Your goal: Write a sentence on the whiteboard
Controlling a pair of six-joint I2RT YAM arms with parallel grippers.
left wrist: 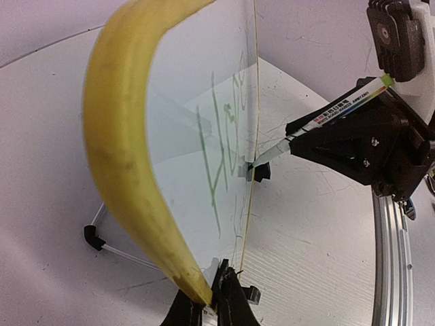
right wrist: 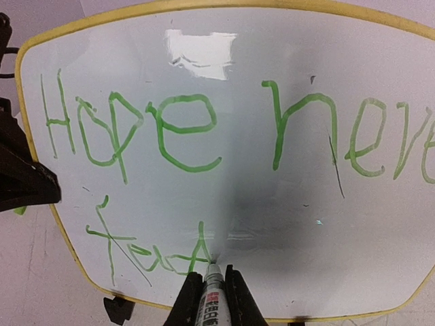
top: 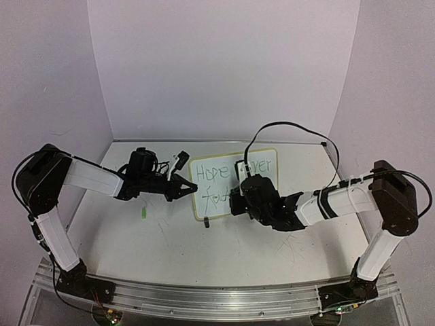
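Observation:
The whiteboard [top: 231,155] stands tilted on black clip feet [left wrist: 259,172] at the middle back of the table. The green sentence [right wrist: 183,129] reads "Hope neve…" on the top line, with "fad" below it. My left gripper [top: 190,187] is shut on the board's left yellow rim [left wrist: 122,156], as the left wrist view [left wrist: 214,299] shows. My right gripper [top: 232,201] is shut on a white marker [right wrist: 212,299], also seen in the left wrist view [left wrist: 326,115]. The marker tip touches the board at the foot of the "d". The right end of the top line is cut off.
A small green piece [top: 144,214] lies on the table left of the board. A wire stand leg with a black foot [left wrist: 92,236] sticks out behind the board. Cables run over both arms. Curved backdrop walls enclose the table, and a metal rail [top: 217,299] runs along its near edge.

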